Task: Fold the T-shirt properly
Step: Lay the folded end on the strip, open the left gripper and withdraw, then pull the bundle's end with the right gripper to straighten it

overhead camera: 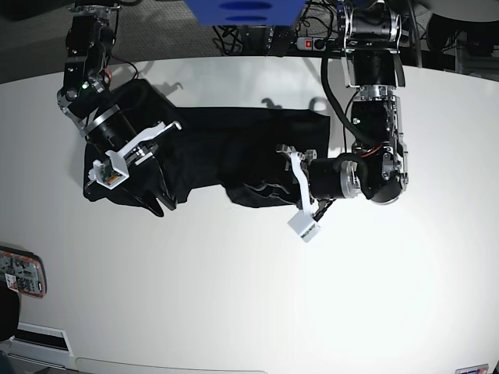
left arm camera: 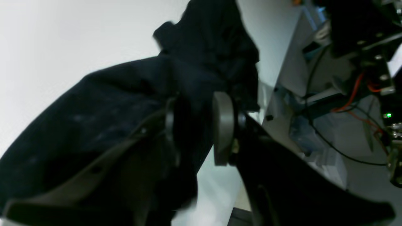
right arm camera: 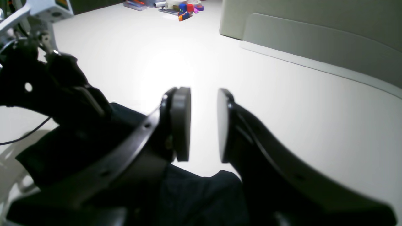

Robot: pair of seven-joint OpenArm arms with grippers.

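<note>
Left gripper point(left arm camera: 196, 125), pads narrowly parted around a fold of the soft, thin, plain black T-shirt point(overhead camera: 234, 148). Right gripper point(right arm camera: 203, 124): narrowly parted, empty. Shirt spans the white table point(overhead camera: 257, 296) toward twelve o'clock; limp and light, best pinched at hem corners.

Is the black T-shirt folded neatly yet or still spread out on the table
Not neatly folded. The T-shirt lies stretched sideways across the table, partly doubled over, with a rumpled, bunched lower edge near the left gripper.
</note>
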